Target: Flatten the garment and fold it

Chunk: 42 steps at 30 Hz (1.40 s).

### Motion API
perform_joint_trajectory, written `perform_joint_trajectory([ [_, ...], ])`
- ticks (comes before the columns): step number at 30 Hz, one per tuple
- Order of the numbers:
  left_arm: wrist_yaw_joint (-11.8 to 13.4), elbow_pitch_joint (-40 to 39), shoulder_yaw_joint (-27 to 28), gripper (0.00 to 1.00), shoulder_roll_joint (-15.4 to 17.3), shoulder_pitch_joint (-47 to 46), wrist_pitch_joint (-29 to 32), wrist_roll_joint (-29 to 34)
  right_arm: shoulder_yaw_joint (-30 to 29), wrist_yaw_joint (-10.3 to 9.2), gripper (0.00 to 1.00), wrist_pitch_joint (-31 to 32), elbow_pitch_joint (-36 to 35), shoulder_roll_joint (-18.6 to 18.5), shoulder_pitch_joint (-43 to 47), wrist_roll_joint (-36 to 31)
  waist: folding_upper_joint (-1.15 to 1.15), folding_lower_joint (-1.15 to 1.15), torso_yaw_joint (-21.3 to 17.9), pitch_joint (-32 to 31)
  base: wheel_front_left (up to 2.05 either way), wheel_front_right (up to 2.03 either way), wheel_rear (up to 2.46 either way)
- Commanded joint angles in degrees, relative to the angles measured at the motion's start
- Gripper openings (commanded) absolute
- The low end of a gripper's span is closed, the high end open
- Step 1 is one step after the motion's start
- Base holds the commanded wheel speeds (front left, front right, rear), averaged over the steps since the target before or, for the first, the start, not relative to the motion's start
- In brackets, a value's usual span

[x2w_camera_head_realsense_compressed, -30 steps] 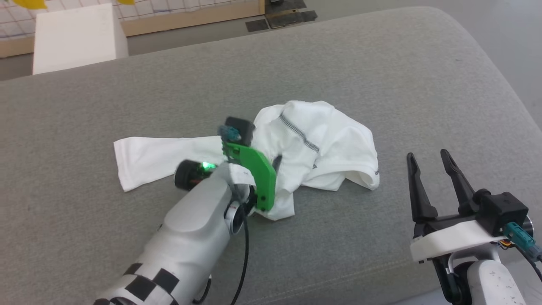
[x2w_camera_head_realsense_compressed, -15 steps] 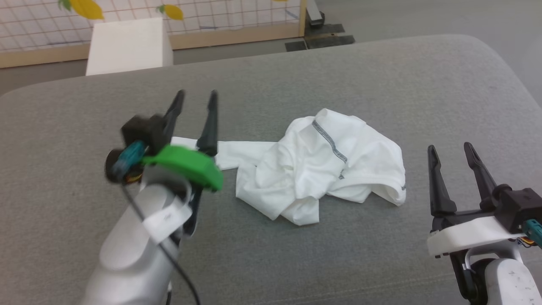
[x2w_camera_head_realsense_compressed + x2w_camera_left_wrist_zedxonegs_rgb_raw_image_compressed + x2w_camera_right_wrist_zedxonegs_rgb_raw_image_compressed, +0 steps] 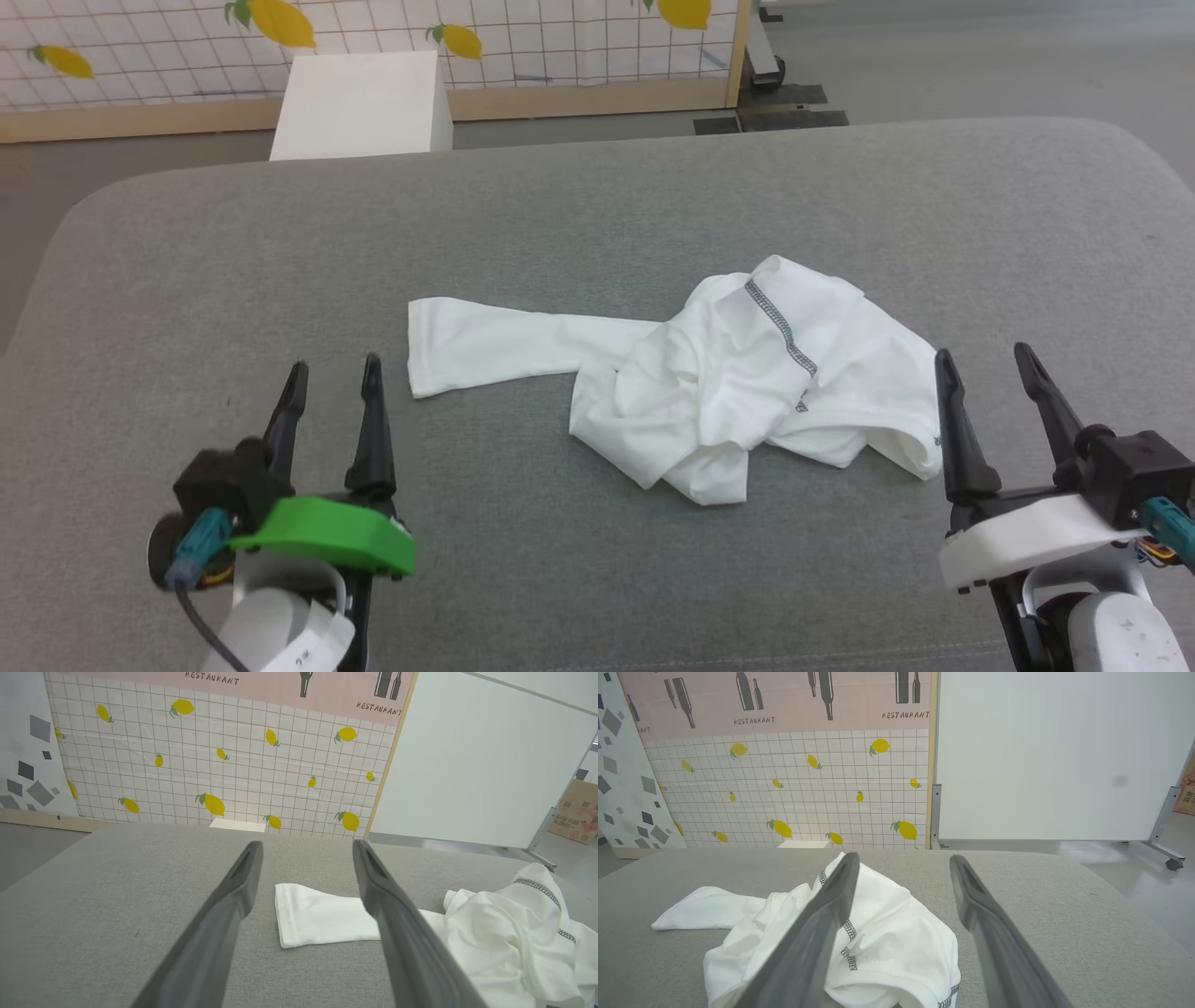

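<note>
The shirt [image 3: 747, 392] lies crumpled, not yet flattened, on the grey cushion [image 3: 560, 205]. Its body is bunched in a heap and one sleeve [image 3: 485, 345] runs flat from it towards the robot's left, so the long axis runs left to right. The right gripper [image 3: 982, 357] stands just beside the shirt's right hem, fingers spread, empty. The left gripper [image 3: 334, 366] stands near the cuff, on the shirt's near side, likewise spread and empty. Judgement: each arm serves its own end; the right is nearer.

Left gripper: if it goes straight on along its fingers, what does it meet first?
Unclear: the garment's sleeve end lies just ahead between the left gripper's fingers; the gripper may meet it or may pass above it, as height is unclear.
</note>
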Motion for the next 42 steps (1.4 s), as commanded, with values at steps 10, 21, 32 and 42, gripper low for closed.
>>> perform_joint_trajectory([
  [10, -3.19, -1.15, 4.48, 1.0, -4.23, 4.48, -0.21, 4.0, 0.36, -0.1, 1.0, 0.82, -0.25, 0.0, 1.51, -0.29, 0.0, 0.0, 1.58, 0.31, 0.0, 0.0, 0.0],
  [21, -6.72, 9.71, -6.07, 1.0, -7.73, -5.98, 3.88, 3.1, 1.28, -0.1, 1.0, 0.65, -0.02, 0.0, 0.77, 0.31, 0.0, 0.0, 0.24, 1.13, 0.0, 0.0, 0.0],
  [32, -2.25, 24.61, -19.18, 1.0, -8.2, -18.98, 17.77, -10.05, 3.08, -0.1, 1.0, 0.07, 0.89, 0.0, -0.41, 1.21, 0.0, 0.0, -3.69, 3.47, 0.0, 0.0, 0.0],
  [42, 3.81, 34.9, -24.98, 1.0, -8.21, -25.18, 29.68, -16.6, 4.18, -0.1, 1.0, -1.01, 2.06, 0.0, -1.27, 2.09, 0.0, 0.0, -5.91, 5.14, 0.0, 0.0, 0.0],
])
